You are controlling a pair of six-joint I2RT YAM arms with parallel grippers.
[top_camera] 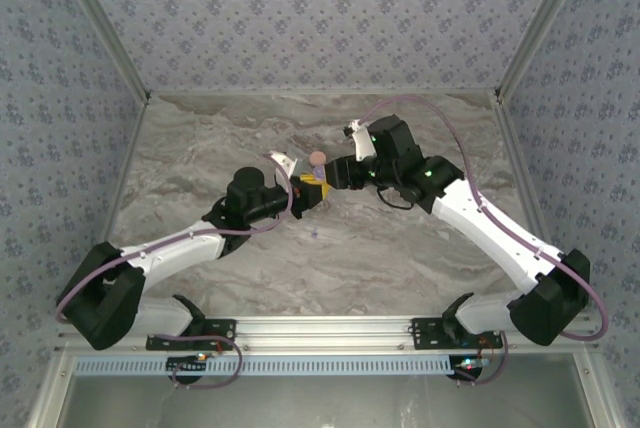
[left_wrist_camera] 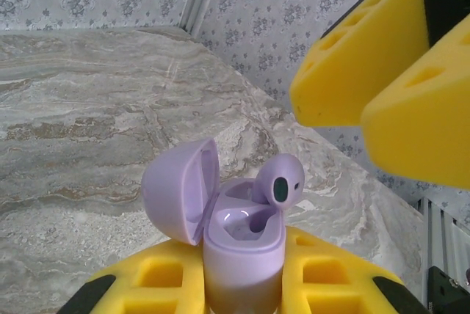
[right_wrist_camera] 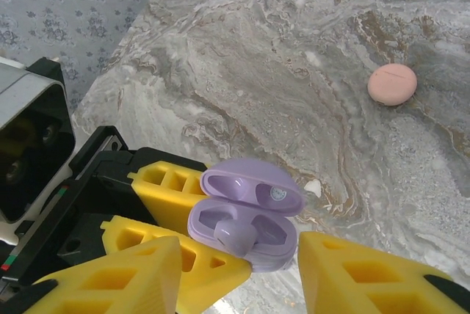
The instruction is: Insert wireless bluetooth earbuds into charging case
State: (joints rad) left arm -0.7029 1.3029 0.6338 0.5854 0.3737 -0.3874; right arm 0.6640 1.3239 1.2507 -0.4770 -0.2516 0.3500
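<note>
The left hand [left_wrist_camera: 242,288] was clamped on the open lilac charging case [left_wrist_camera: 242,252] above the middle of the tabletop [top_camera: 200,148], one earbud [left_wrist_camera: 280,182] sitting in a well, while the right hand [right_wrist_camera: 246,281] hung just above it, standing apart.

Bright, even, diffuse light; faint shadows on the marble table [top_camera: 200,138]. Small glint inside the charging case [left_wrist_camera: 242,255]; nearest yellow fingertips [right_wrist_camera: 110,277] slightly soft.

Earbud [left_wrist_camera: 281,182] in case [left_wrist_camera: 242,263] (lid [left_wrist_camera: 176,189] upright), case in left pincer [left_wrist_camera: 242,285], right pincer [right_wrist_camera: 239,244] above
</note>
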